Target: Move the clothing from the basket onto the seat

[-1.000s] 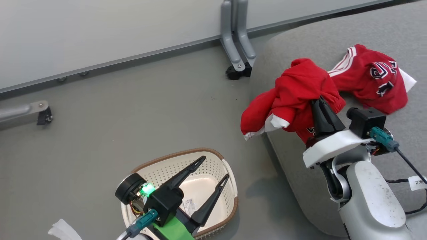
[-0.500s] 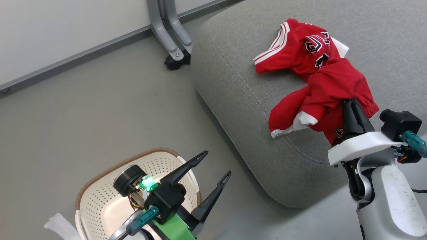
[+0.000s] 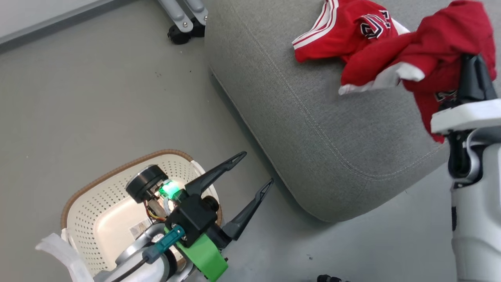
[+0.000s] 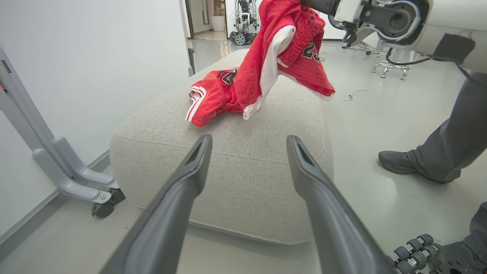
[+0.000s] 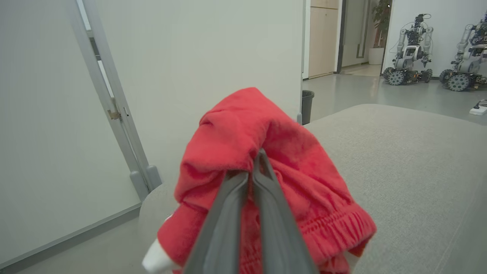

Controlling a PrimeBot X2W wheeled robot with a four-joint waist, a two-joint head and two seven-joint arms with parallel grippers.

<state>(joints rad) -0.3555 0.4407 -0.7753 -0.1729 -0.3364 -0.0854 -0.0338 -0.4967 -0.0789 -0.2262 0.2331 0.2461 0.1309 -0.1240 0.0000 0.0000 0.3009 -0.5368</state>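
Head view: right gripper (image 3: 469,59) pinches red thin-fabric garment (image 3: 438,47) over grey woven seat (image 3: 313,117).
Left gripper (image 3: 256,168): spread, empty.
Next: lower, release.

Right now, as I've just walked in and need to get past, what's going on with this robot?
The right gripper is shut on a red garment, holding it up over the grey seat, where a second red garment lies. The left gripper hangs open above the basket on the floor; the visible part of its inside holds no clothing.
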